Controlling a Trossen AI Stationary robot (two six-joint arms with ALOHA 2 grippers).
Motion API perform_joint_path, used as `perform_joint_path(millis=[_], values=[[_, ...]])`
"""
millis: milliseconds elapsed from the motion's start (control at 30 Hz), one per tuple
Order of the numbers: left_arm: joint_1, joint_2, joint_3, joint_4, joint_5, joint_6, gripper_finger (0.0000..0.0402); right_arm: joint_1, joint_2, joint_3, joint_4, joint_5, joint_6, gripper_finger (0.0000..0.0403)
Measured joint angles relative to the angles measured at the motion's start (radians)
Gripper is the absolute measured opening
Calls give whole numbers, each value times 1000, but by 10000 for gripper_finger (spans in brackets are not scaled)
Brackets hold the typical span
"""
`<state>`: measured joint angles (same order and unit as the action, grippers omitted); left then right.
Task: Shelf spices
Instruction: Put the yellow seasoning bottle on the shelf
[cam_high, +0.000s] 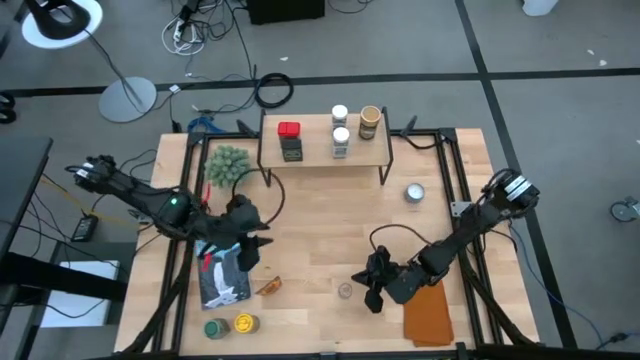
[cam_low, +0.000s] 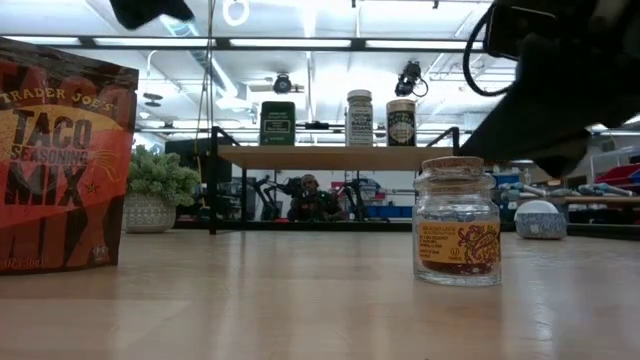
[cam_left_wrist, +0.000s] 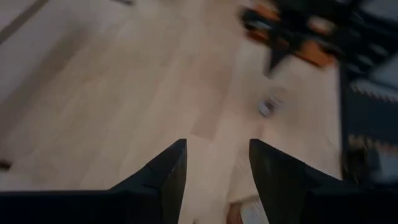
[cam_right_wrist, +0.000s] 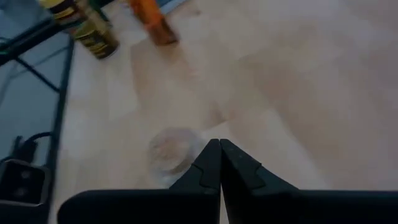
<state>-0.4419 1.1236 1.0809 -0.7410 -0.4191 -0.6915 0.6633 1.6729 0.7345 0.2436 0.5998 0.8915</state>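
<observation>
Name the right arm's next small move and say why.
Probably open the right gripper and ease it over the cork-lidded glass jar. Its fingers look shut and empty, with the jar on the table just beside them, off the shelf.

The left gripper hung with its fingers spread apart. The right gripper had its fingertips pressed together.

Red pouch at table's front-left reads "TRADER JOE'S TACO SEASONING MIX" (big white and dark letters), other jar and tin labels on shelf and table too small to read
</observation>
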Motion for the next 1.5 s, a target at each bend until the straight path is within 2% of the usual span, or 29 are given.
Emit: perform_joint_path(millis=[167, 400, 533, 667, 833, 1067, 1233, 1500], values=[[54, 3, 0, -39, 19, -96, 201, 29, 59, 0, 95, -18, 7, 3], [102, 1, 0, -51, 78, -152, 276, 49, 46, 0, 135, -17, -10, 2], [108, 1, 0, -48, 91, -150, 323, 69, 41, 0, 156, 7, -39, 1], [105, 1, 0, -28, 98, -151, 350, 97, 41, 0, 210, 76, -102, 1], [92, 1, 5, -27, 172, -230, 358, 119, 20, 0, 212, 115, -130, 1], [19, 8, 88, -201, 123, -399, 358, 136, -30, 0, 204, 119, -147, 1], [-85, 45, 149, -343, 59, -609, 358, 158, -56, 0, 199, 119, -194, 1], [-231, 221, 238, -493, 77, -967, 358, 176, -71, 0, 172, 118, -192, 0]])
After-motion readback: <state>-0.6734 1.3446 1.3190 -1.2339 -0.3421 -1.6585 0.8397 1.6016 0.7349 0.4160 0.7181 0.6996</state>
